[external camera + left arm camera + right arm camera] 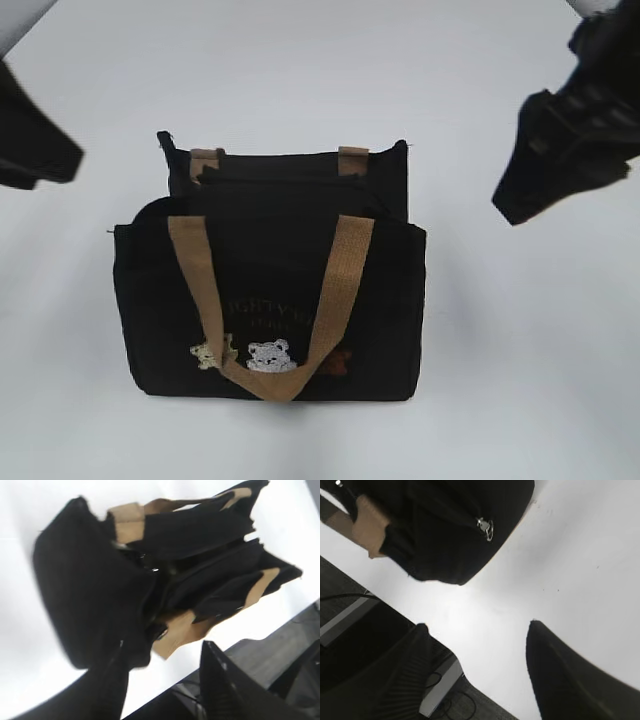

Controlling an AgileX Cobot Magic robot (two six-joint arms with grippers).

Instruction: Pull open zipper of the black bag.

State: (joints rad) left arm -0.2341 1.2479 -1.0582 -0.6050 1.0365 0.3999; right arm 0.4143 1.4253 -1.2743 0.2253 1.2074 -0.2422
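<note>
The black bag [270, 290] stands upright mid-table, its tan handle hanging down over the embroidered bears on its front. My left gripper [55, 160] hovers off its left end and my right gripper [520, 195] off its right end, both clear of the fabric. In the left wrist view the bag [95, 590] fills the upper frame and its top looks parted; my left gripper [160, 680] is open with white table, its edge and dark floor between its fingers. From the right wrist, the zipper's silvery pull [485, 527] hangs at the bag's end [445, 530]. The open right gripper [477, 635] holds nothing.
The white table [320, 80] spreads on all sides of the bag. Its edge [235, 642] runs close under the left gripper. The other edge [395, 612] lies under the right gripper, with dark floor and cables [440, 680] beyond.
</note>
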